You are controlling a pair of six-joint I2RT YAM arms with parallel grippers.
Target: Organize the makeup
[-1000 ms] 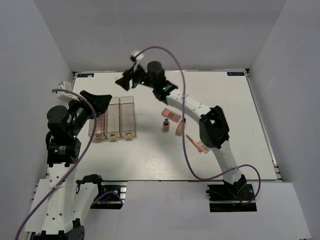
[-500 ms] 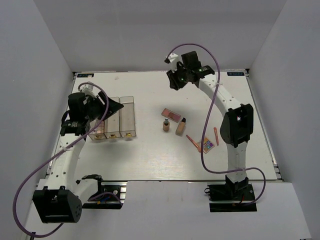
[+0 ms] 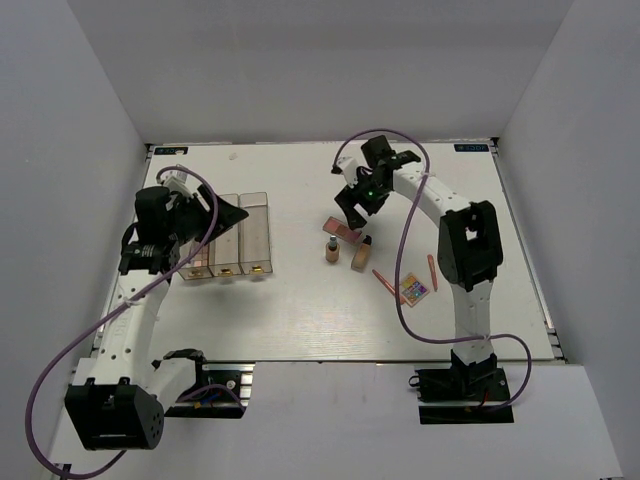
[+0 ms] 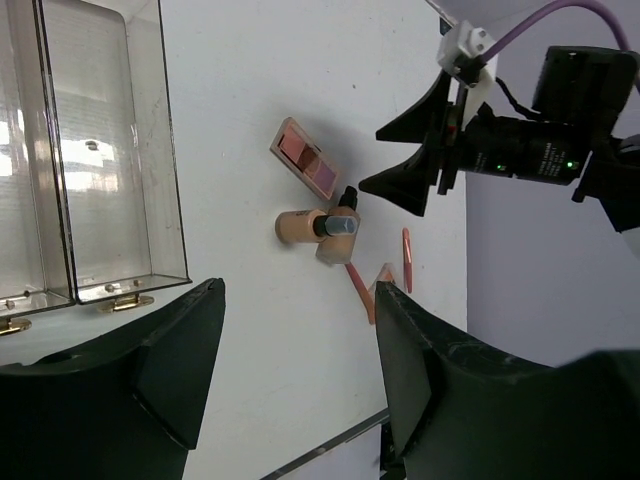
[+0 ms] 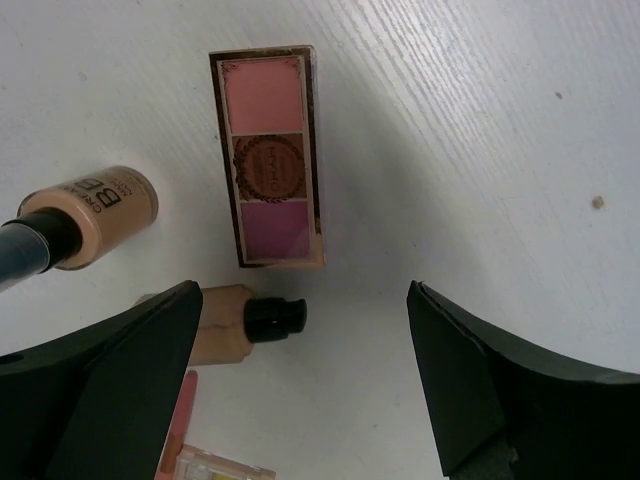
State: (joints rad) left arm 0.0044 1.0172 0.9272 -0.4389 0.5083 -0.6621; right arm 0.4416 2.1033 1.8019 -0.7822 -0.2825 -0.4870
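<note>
A pink palette [image 3: 343, 229] lies flat at mid-table, also in the right wrist view [image 5: 270, 155] and the left wrist view [image 4: 308, 158]. Two beige dark-capped foundation bottles [image 3: 331, 248] [image 3: 361, 253] lie just in front of it [image 5: 95, 215] [image 5: 240, 325]. Two pink-red pencils [image 3: 385, 285] [image 3: 432, 272] and a multicolour palette [image 3: 414, 290] lie nearer the right arm. My right gripper [image 3: 350, 200] [image 5: 310, 295] is open and empty above the pink palette. My left gripper [image 3: 225, 213] [image 4: 298, 290] is open and empty over the clear box [image 3: 240, 238].
The clear three-compartment box [image 4: 100, 150] stands at the left with small gold clasps at its near end; its left compartment looks brownish-pink from above. White walls enclose the table [image 3: 300, 310] on three sides.
My right gripper swung from the back left of the table to the right, then came down over the pink palette. My left arm shifted a second ago and has come down since.
</note>
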